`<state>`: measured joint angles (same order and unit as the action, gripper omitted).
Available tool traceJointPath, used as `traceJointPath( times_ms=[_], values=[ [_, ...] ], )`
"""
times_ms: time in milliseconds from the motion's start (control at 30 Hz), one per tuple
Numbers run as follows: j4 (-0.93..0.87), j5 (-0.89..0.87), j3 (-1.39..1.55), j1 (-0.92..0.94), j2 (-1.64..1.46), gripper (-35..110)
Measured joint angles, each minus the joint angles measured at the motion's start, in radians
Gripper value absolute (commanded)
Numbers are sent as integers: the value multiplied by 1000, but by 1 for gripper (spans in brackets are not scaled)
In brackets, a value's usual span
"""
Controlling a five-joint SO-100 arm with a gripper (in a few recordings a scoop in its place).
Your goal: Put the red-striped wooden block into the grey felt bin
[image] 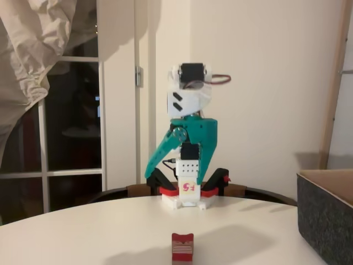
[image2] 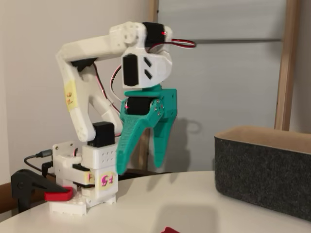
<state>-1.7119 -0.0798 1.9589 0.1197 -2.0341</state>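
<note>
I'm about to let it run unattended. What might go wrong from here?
The red-striped wooden block is much narrower than the gripper, whose open jaws hang high above the table, so a slightly off descent may tip it. It also sits near the front edge. The grey felt bin has tall walls that a low carry might clip.

White round counter [image: 83,232] under me, bare matte top. Behind it in a fixed view: dark window [image: 71,127] with white frame, crumpled beige cloth [image: 33,49] hanging top left, cream wall [image: 265,83]. Wooden post [image2: 285,63] stands right in a fixed view.
</note>
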Motion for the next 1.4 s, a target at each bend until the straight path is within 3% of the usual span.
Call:
traceJointPath(
  times_ms=[567,1000,1400],
  values=[
    [84,66,-67,-100,255,44],
    [356,-133,-74,-81,408,45],
    [443,-273,-75,21,482,46]
  ],
)
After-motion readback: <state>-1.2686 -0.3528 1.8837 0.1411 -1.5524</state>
